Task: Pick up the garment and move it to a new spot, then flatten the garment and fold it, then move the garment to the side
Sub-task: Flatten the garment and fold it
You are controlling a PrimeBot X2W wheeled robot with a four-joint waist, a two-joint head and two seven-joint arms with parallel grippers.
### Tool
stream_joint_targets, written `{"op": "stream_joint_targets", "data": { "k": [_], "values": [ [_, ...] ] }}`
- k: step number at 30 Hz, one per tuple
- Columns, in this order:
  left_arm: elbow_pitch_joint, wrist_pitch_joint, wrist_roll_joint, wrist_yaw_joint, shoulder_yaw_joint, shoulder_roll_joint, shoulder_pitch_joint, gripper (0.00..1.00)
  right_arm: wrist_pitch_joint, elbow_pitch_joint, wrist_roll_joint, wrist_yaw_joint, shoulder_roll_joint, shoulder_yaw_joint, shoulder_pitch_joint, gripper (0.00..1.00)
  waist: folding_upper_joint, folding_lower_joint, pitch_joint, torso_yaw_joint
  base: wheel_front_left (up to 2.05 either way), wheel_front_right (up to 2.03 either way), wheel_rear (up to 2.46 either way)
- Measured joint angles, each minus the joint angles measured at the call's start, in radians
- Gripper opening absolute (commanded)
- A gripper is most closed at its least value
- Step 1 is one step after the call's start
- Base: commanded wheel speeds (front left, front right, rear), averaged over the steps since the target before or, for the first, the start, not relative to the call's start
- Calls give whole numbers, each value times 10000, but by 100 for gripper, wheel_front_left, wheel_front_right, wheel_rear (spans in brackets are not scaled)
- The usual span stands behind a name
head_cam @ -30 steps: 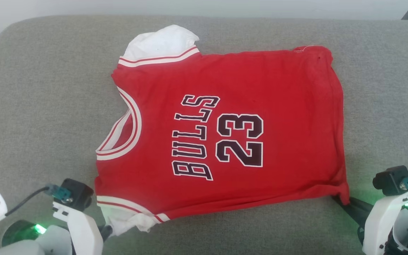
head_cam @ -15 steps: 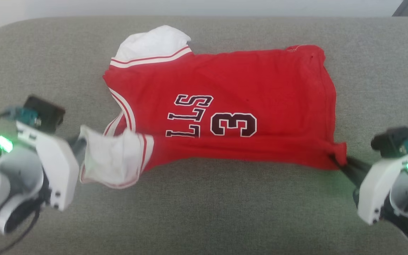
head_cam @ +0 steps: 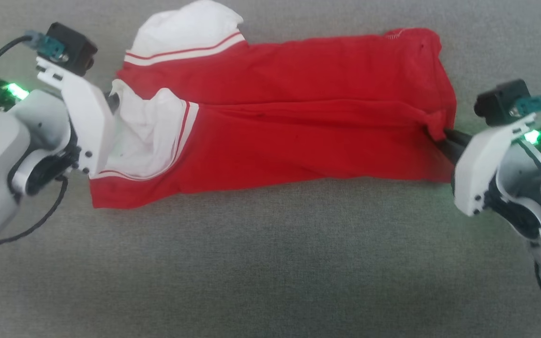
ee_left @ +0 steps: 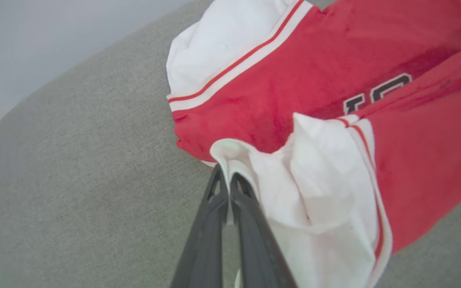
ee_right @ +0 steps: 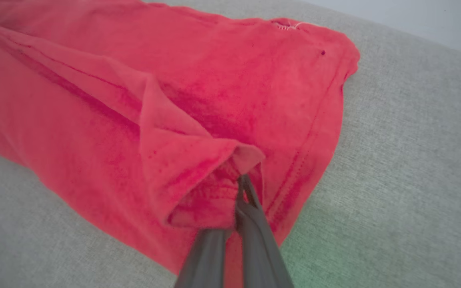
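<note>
Head view: the garment (head_cam: 298, 136) lies folded lengthwise on a grey woven cushion (head_cam: 270, 258), stretched between the jaws. Left jaws are closed on its white lining, right jaws on a red corner. A pale wall (ee_left: 34, 40) stands beyond.

Left hand (ee_left: 225, 178), right hand (ee_right: 241, 179) — white shells (head_cam: 85, 119), green lights (head_cam: 14, 90), black cameras (head_cam: 71, 42), dark fingers (ee_left: 206, 240).

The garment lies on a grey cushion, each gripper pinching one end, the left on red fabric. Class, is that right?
Not quite: the left gripper pinches white fabric of the garment, not red, as the left wrist view shows. The rest stands.
</note>
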Motion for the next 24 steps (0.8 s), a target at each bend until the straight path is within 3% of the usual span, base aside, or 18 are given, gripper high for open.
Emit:
{"op": "stream_joint_targets", "data": {
  "k": [8,13,14,16,18,19,24],
  "values": [
    [3315,163,-495,-1197,-148,-1699,-301,0,-468,2144,320,0,330,1285,-1801,0,0,0,663,-141,0,0,0],
    [4698,410,-1149,-1519,63,-2357,-353,0,-583,2949,798,2,399,1843,-2433,0,0,0,712,-134,0,0,0],
    [4880,466,-1202,-1563,82,-2443,-403,24,-612,3055,869,2,407,1931,-2515,5,0,0,697,-131,0,0,0],
    [5175,629,-1256,-1672,84,-2589,-499,45,-635,3246,1028,2,416,2082,-2669,29,0,0,642,-120,0,0,0],
    [5377,819,-1292,-1751,40,-2638,-598,100,-667,3405,1191,0,407,2215,-2758,49,0,0,552,-100,0,0,0],
    [5440,905,-1306,-1812,33,-2654,-673,100,-702,3490,1223,0,378,2247,-2801,100,-1,0,499,-86,0,0,0],
    [5567,1195,-1340,-1858,0,-2656,-986,100,-1101,3567,1327,0,224,2284,-2853,100,0,0,131,28,0,0,0]
  ]
}}
